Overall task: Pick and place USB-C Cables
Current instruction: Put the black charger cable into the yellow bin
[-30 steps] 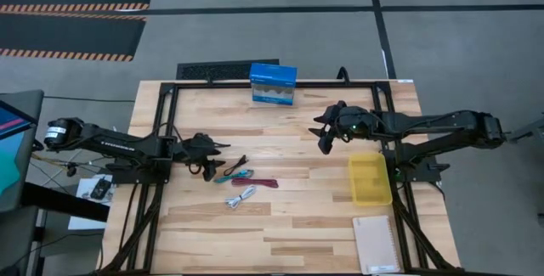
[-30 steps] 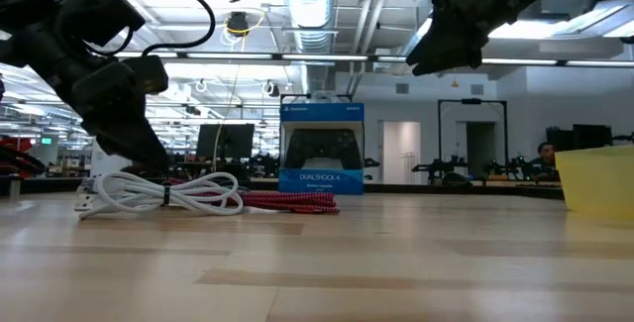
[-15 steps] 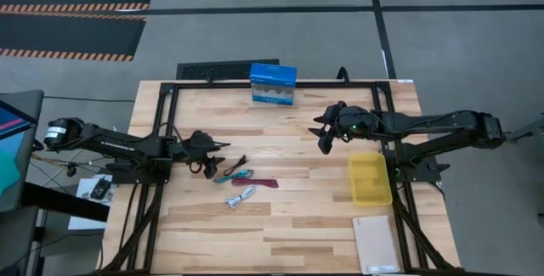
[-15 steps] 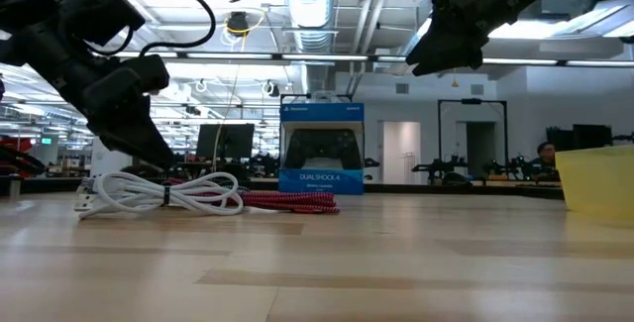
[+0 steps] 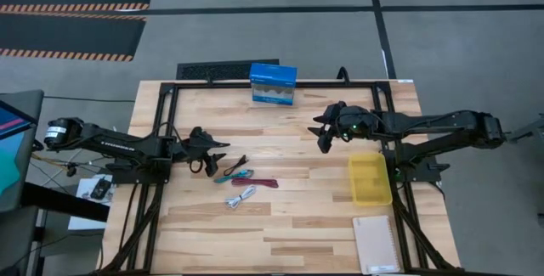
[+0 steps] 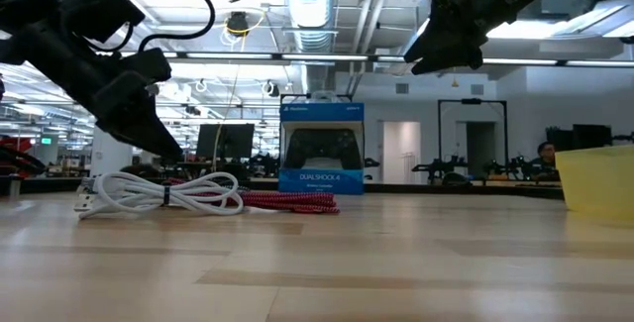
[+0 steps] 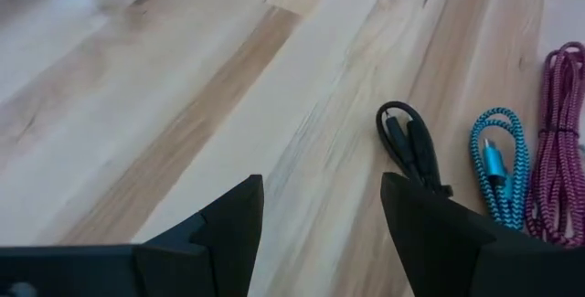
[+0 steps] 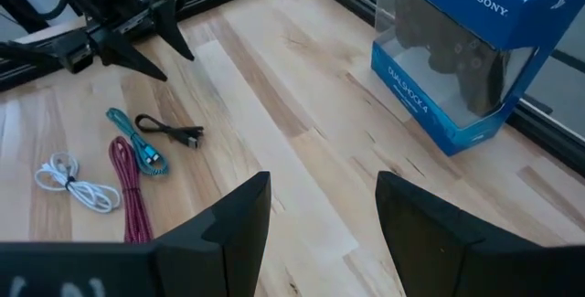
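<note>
Pale wood desk (image 5: pixel 297 225), four USB-C Cables lying in a loose cluster left of centre. Black cable (image 5: pixel 235 165) is sitting nearest the left claw (image 5: pixel 219 150); teal cable (image 5: pixel 233 175) just beside it; maroon cable (image 5: pixel 255 182) alongside that; white cable (image 5: pixel 240 196) nearest the front edge, a little apart from the others.

Left claw is hovering above the desk just beside the black cable, fingers standing apart, nothing between them. Left wrist view is showing bare wood between the two fingers, with the black cable off to one side. Right claw (image 5: pixel 321 133) is hanging well apart from the cluster, raised, fingers spread and empty, near the blue box (image 5: pixel 273 84). Yellow bin (image 5: pixel 370 177) is sitting on the right side; looking empty from above.

Judging the step: approach to the first pick, none of the cables lifted. Next move is calling for the left claw to shift over the black cable, descend and close on its bundle without dragging the teal neighbour.

Hard to make out: in the low view the white cable is screening most of the cluster, black and teal hardly separable. Maroon cable is cut off at the edge of the left wrist view. Whether the bin is the intended drop point, I cannot tell.
</note>
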### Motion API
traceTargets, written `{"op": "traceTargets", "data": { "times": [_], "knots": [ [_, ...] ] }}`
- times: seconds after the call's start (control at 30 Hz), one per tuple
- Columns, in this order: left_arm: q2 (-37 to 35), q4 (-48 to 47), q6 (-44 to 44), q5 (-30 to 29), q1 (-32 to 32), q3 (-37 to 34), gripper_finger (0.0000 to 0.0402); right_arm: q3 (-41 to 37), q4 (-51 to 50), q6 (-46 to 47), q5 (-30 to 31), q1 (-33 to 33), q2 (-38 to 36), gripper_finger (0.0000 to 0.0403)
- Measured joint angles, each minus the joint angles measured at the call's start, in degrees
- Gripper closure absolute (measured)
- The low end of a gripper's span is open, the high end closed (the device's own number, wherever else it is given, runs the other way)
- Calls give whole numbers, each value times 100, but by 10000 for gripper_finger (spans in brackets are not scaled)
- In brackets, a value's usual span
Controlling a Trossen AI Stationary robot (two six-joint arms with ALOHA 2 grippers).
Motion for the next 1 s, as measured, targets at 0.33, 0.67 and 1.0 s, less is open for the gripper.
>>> {"op": "traceTargets", "data": {
  "times": [0.33,0.67,1.0],
  "knots": [
    [0,190,-240,-153,-370,0,191,0,4,465,0,58,0,180],
    [0,235,-2,-445,-408,2,191,0,159,594,14,180,5,180],
    [0,325,-328,-428,-408,2,191,-2,599,549,14,232,405,180]
  ]
}}
